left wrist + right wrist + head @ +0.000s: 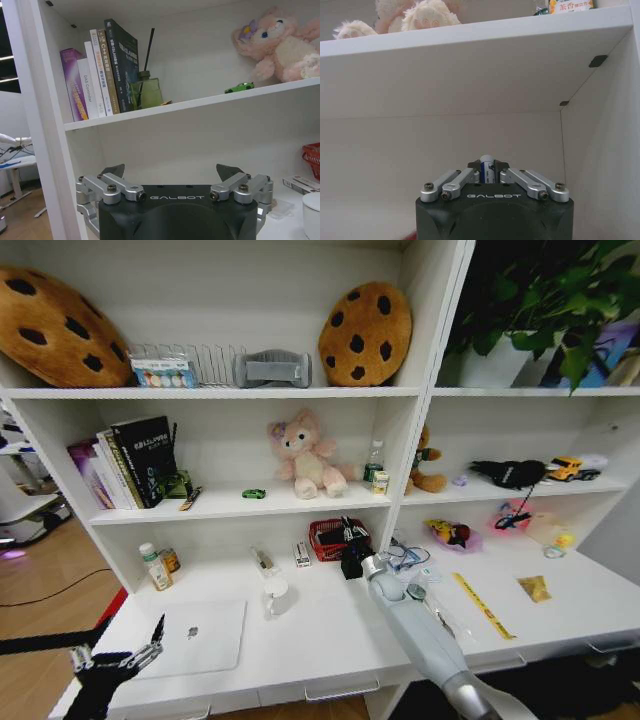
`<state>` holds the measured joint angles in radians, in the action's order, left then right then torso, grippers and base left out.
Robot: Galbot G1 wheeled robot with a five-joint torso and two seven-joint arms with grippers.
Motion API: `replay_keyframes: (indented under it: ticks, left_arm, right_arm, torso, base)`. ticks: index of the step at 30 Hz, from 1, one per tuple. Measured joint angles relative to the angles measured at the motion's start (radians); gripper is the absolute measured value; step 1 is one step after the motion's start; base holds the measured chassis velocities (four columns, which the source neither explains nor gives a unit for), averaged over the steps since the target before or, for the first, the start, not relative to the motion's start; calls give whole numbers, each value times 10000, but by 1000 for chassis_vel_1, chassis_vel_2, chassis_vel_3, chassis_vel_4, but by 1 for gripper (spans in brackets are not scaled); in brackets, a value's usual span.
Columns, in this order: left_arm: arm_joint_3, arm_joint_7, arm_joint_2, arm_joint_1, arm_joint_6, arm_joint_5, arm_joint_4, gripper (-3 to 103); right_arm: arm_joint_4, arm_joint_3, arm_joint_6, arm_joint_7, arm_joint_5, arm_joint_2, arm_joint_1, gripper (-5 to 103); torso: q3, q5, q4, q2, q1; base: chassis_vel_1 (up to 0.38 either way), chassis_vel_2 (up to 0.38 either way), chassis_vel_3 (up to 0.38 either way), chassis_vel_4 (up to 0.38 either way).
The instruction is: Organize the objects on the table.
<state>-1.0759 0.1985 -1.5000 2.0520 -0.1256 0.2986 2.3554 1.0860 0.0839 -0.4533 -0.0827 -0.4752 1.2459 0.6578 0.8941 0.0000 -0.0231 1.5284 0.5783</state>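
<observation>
The thin silver laptop [196, 634] lies closed on the left of the long white table [330, 640]. My left gripper [150, 644] hovers open beside the laptop's near left corner; its wrist view shows the fingers [114, 171] spread with nothing between them. My right gripper [348, 536] reaches to the red basket [328, 539] at the back of the table. It is shut on a blue and white pen [487, 170]. The tiny green toy car [254, 494] [239, 88] sits on the shelf above. A clear bottle [374, 459] stands on that same shelf.
A white mug [276, 595] stands right of the laptop, and a yellow ruler [484, 606] lies on the table's right half. Two small bottles [156, 567] stand at the back left. Books [130, 462], a pink plush [306, 457] and toys fill the shelves.
</observation>
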Motion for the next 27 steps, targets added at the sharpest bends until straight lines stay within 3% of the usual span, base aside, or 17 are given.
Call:
replay_keyframes:
  ticks: [9,11,13,15,16,18,25,27]
  left_arm:
    - [0,0,0,0,0,0,0,100]
    - [0,0,0,0,0,0,0,100]
    - [0,0,0,0,0,0,0,100]
    - [0,0,0,0,0,0,0,100]
    - [0,0,0,0,0,0,0,100]
    - [0,0,0,0,0,-1,0,100]
    - [0,0,0,0,0,0,0,100]
    - [0,0,0,0,0,0,0,100]
  right_arm:
    - [-705,0,-519,-178,217,237,-200,14]
    - [-567,28,-392,-396,191,203,-44,25]
    - [-457,66,-265,-562,160,156,40,25]
    - [-297,114,-177,-707,109,81,185,35]
    - [-297,114,-177,-707,109,81,185,35]
    - [-207,156,-165,-704,96,49,251,46]
    - [883,219,236,-350,-53,-308,706,68]
    - [2453,298,760,73,-152,-901,1487,79]
  torso:
    - [0,-1,3,0,0]
    - [0,2,3,0,0]
    - [0,2,2,0,0]
    - [0,0,-1,0,-1]
    - [0,0,-1,0,-1]
    - [0,0,1,0,-1]
    - [0,0,3,0,0]
    - [-1,2,3,0,0]
  base:
    - [0,0,0,0]
    - [0,0,0,0]
    - [0,0,0,0]
    - [0,0,0,0]
    - [0,0,0,0]
    - [0,0,0,0]
    - [0,0,0,0]
    - [0,0,0,0]
